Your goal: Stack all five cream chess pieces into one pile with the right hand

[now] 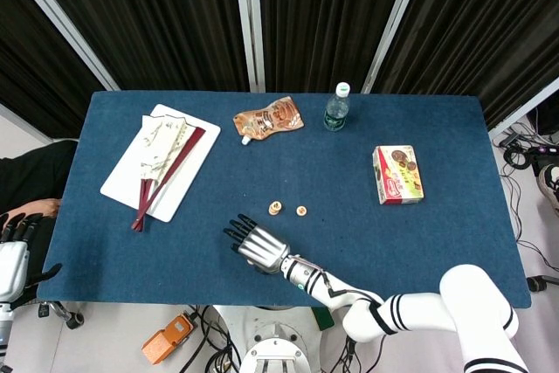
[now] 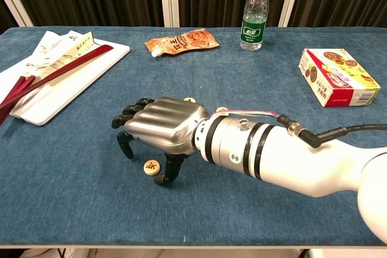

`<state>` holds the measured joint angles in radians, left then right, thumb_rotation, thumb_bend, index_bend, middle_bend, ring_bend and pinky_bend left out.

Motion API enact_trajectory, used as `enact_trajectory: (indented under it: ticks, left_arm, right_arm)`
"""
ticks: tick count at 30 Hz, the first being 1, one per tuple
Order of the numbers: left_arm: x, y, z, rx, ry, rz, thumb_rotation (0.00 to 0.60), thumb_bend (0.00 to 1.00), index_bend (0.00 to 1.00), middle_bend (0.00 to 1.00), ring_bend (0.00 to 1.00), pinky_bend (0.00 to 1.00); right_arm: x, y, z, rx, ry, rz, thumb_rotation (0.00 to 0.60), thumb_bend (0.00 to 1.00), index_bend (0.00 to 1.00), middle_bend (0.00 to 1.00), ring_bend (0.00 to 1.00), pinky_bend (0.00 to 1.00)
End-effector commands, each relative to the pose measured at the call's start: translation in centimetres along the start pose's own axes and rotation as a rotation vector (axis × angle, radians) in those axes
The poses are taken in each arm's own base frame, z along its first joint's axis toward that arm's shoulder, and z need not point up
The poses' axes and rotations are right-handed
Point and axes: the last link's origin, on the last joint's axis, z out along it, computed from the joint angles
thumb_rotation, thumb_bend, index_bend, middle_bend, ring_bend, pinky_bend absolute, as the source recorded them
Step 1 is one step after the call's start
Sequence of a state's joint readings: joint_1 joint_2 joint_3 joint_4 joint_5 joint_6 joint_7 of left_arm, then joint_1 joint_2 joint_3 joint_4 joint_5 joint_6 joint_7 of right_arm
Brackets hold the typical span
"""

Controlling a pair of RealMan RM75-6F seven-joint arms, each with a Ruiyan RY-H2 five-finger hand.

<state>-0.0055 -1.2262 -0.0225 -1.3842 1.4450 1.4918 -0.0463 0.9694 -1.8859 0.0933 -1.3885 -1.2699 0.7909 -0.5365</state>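
A short pile of cream chess pieces [image 1: 275, 208] stands mid-table, with a single cream piece [image 1: 301, 210] just to its right. Another lone cream piece [image 2: 151, 166] lies nearer the front edge. My right hand [image 2: 160, 126] hovers arched over this lone piece, fingers spread and pointing down, the thumb tip beside the piece; nothing is held. In the head view the right hand [image 1: 253, 246] covers that piece. In the chest view the hand hides most of the pile. My left hand [image 1: 13, 255] hangs off the table's left edge, fingers apart and empty.
A white tray [image 1: 122, 183] with a folded fan and red sticks lies at the left. An orange snack pouch [image 1: 268, 120] and a water bottle [image 1: 336, 107] sit at the back. A biscuit box [image 1: 397, 174] lies at the right.
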Motion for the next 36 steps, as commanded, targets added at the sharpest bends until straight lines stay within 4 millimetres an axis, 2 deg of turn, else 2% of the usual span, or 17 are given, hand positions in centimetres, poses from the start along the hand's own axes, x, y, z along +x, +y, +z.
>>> enact_trajectory:
  ticks: [1, 13, 18, 27, 33, 36]
  left_arm:
    - [-0.1, -0.1, 0.0, 0.003, -0.001, -0.001, 0.600, 0.04, 0.20, 0.17, 0.10, 0.00]
    - [-0.1, 0.1, 0.1, -0.004, -0.001, -0.002, 0.600, 0.03, 0.20, 0.17, 0.10, 0.00]
    - [-0.2, 0.0, 0.1, -0.002, -0.001, -0.003, 0.600, 0.04, 0.20, 0.17, 0.10, 0.00]
    - [-0.3, 0.0, 0.1, -0.002, -0.002, -0.004, 0.600, 0.03, 0.20, 0.17, 0.10, 0.00]
    - [-0.3, -0.1, 0.1, -0.001, -0.003, -0.003, 0.600, 0.04, 0.20, 0.17, 0.10, 0.00]
    - [-0.3, 0.0, 0.2, -0.004, -0.002, -0.004, 0.600, 0.04, 0.20, 0.17, 0.10, 0.00]
  right_arm:
    - [0.2, 0.3, -0.2, -0.011, 0.004, 0.001, 0.600, 0.34, 0.44, 0.15, 0.08, 0.07]
    - [0.1, 0.5, -0.2, -0.020, -0.022, 0.010, 0.600, 0.43, 0.48, 0.15, 0.08, 0.07]
    - [-0.2, 0.3, -0.1, -0.017, -0.031, 0.020, 0.600, 0.43, 0.49, 0.15, 0.08, 0.07]
    - [-0.1, 0.5, 0.1, -0.023, -0.025, 0.032, 0.600, 0.48, 0.57, 0.17, 0.08, 0.07]
    - [2.1, 2.0, 0.0, -0.068, 0.050, 0.060, 0.600, 0.48, 0.58, 0.18, 0.08, 0.07]
    - [3.7, 3.9, -0.1, -0.127, 0.095, 0.068, 0.600, 0.48, 0.57, 0.18, 0.08, 0.07]
